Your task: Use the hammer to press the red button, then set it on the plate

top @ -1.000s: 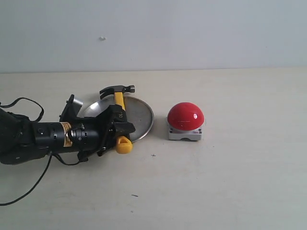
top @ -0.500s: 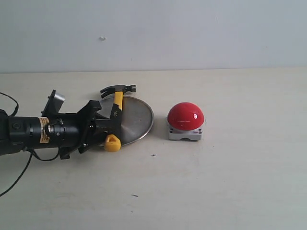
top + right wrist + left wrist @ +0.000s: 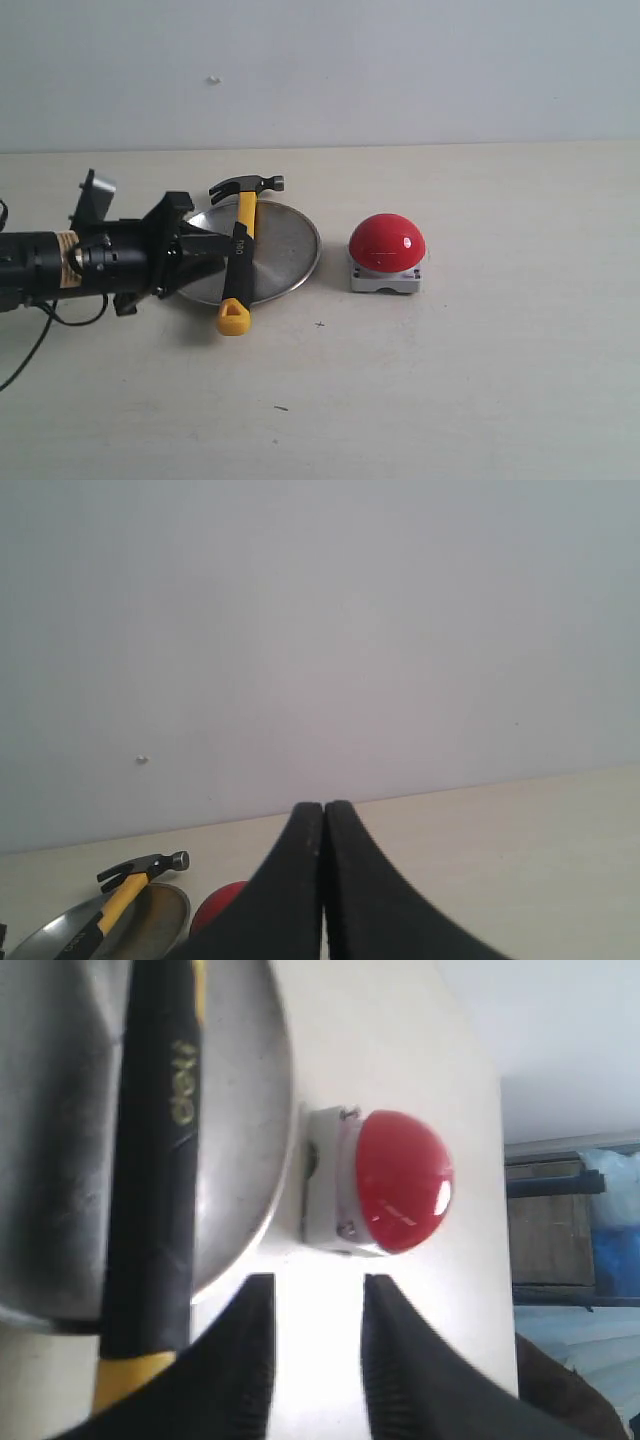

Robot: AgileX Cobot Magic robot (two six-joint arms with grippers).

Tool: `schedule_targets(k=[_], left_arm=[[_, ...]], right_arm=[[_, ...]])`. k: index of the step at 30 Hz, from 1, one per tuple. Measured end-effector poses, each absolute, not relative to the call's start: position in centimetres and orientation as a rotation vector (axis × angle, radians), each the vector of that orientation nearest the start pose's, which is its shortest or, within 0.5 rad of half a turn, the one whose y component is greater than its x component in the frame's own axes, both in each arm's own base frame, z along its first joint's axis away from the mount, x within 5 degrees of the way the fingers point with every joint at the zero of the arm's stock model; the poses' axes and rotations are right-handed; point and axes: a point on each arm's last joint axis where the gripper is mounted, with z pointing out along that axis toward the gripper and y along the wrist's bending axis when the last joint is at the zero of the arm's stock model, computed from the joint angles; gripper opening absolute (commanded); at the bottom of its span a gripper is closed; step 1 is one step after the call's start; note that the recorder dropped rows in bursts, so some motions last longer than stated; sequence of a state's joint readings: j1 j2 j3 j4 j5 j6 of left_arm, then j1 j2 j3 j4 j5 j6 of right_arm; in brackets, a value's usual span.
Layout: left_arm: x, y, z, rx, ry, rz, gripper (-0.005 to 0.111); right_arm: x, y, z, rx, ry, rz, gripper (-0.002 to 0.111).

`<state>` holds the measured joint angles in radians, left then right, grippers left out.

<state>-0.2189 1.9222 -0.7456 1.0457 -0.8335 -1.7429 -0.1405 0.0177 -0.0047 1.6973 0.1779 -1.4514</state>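
Observation:
The hammer (image 3: pixel 240 256) lies across the silver plate (image 3: pixel 287 245). Its dark head sits past the far rim and its yellow looped tip rests on the table by the near rim. My left gripper (image 3: pixel 212 255) stands open just left of the handle, holding nothing. In the left wrist view the black handle (image 3: pixel 155 1160) crosses the plate (image 3: pixel 240 1110), and the open gripper (image 3: pixel 318 1285) frames bare table below the red button (image 3: pixel 400 1180). The red button (image 3: pixel 387 243) stands to the right of the plate. My right gripper (image 3: pixel 323 808) is shut and empty; it does not show in the exterior view.
The pale table (image 3: pixel 480 360) runs back to a light wall. A black cable (image 3: pixel 30 350) trails from the left arm near the table's left edge. In the right wrist view the hammer (image 3: pixel 125 895), plate (image 3: pixel 150 915) and button (image 3: pixel 215 915) show low down.
My left gripper has let go of the hammer and drawn back to the left. The hammer now lies on the plate, its yellow tip lower and nearer the front.

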Motion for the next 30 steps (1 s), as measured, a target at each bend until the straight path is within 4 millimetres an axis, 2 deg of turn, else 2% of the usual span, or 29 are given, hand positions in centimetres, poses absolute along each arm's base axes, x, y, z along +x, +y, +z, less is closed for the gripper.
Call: schedule_targets(k=[1,8,12,15,18,22,24,28,30], left_arm=[[30.7,-12.7,13.3,-0.306,2.281,-1.352,0.0],[30.2,-10.3,20.6,-0.176,2.071,-1.297,0.0],[28.0,-9.3,24.7,-0.057,2.023,-1.057,0.0],[25.4,-8.5,25.9,-0.03,2.034,-0.753,0.0],[22.6,-7.7,26.8,0.009,2.009,-0.563,0.0],[19.0,-6.6,28.1,0.027,1.922,-0.512,0.0],[15.3,-5.4,29.0,0.032,1.806,-0.52,0.0],[10.9,-4.0,28.5,0.029,1.667,-0.542,0.0],[9.5,-3.6,27.9,0.021,1.622,-0.558,0.0]], right_arm=[[5.8,0.8,21.6,0.143,1.472,0.217,0.0],[5.8,0.9,21.6,0.139,1.472,0.221,0.0],[5.8,0.9,21.6,0.139,1.472,0.223,0.0],[5.8,0.9,21.6,0.139,1.472,0.223,0.0],[5.8,0.9,21.6,0.141,1.471,0.225,0.0],[5.8,0.9,21.6,0.141,1.471,0.225,0.0],[5.8,0.9,21.6,0.141,1.471,0.225,0.0],[5.8,0.9,21.6,0.141,1.471,0.225,0.0],[5.8,0.9,21.6,0.141,1.471,0.225,0.0]])
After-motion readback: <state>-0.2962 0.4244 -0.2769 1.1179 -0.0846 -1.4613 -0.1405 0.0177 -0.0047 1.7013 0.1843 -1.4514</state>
